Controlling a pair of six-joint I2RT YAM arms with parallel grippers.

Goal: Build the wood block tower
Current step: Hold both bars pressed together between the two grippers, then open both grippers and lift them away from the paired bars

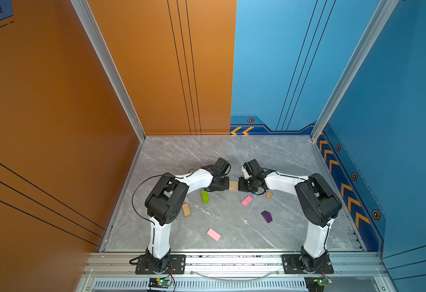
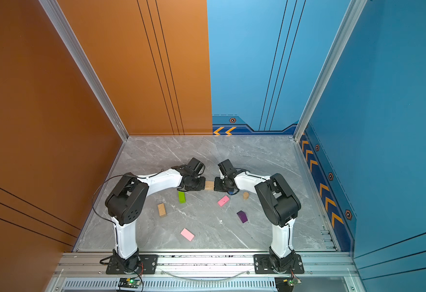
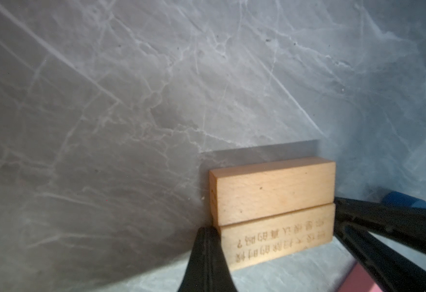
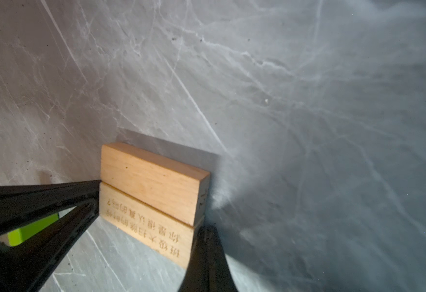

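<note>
Plain tan wooden bar (image 3: 272, 192) and engraved tan wooden bar (image 3: 277, 240) lie flat on grey marble table (image 1: 207, 156), long faces touching, mid-table in both top views.
Left end effector (image 3: 205, 235): fingers together, tip against one end of engraved bar.
Right end effector (image 4: 205, 236): fingers together, tip against opposite end.
Loose, lower in frame: lime-green bar (image 1: 205, 196), tan wooden block (image 1: 186, 209), upper pink slab (image 1: 247, 200), lower pink slab (image 1: 213, 234), tan short cylinder (image 1: 269, 195), purple peaked block (image 1: 266, 216).

Grey marbled tabletop (image 1: 232, 156), orange wall (image 1: 42, 101) left, blue wall (image 1: 396, 101) right, aluminium rail (image 1: 232, 260) up front.
</note>
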